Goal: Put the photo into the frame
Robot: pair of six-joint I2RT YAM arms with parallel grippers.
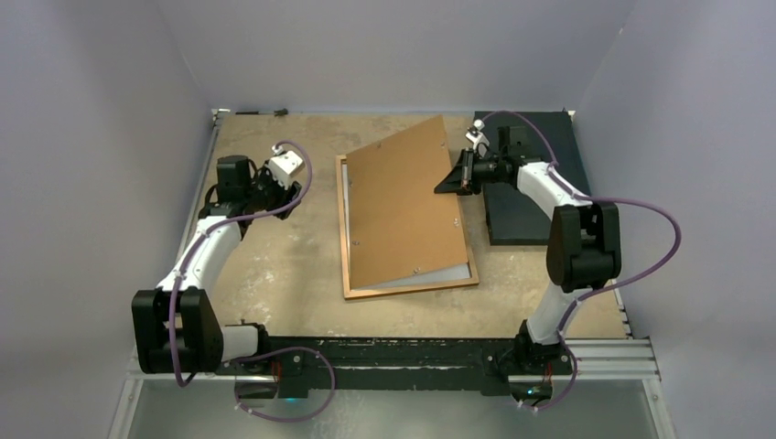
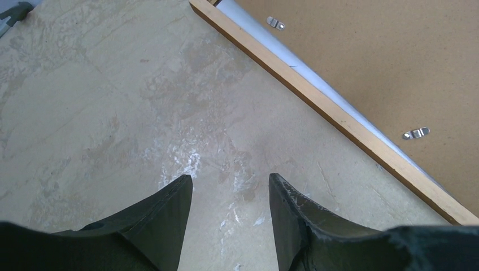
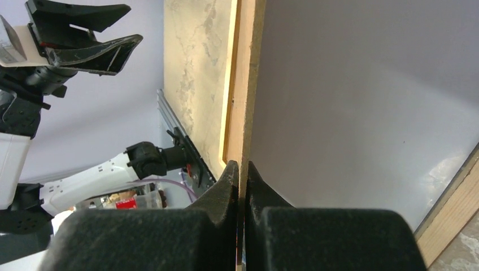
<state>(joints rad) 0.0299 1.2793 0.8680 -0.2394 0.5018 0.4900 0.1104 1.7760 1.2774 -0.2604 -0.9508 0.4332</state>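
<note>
Pale lavender walls surround a beige, marbled worktop (image 1: 274,256). The frame (image 1: 412,289) lies flat at its centre, thin orange-brown rails up. The photo (image 3: 367,84) rests inside the frame and shows only as a pale blank sheet, with no print visible. A brown backing board (image 1: 407,206) sits askew over it. The board's near-left part is down in the frame, and its far-right edge is raised and juts past the frame's far rail.

The right gripper (image 3: 242,166) is pressed together on that raised edge, pinching the thin board between its fingers. Several small metal clips (image 2: 275,22) show on the board's back.

The left gripper (image 2: 230,179) hangs over bare worktop just beside the frame's left rail, its jaws spread with nothing between them. A dark slab (image 1: 531,210) lies flat at the far right, beyond the right arm.
</note>
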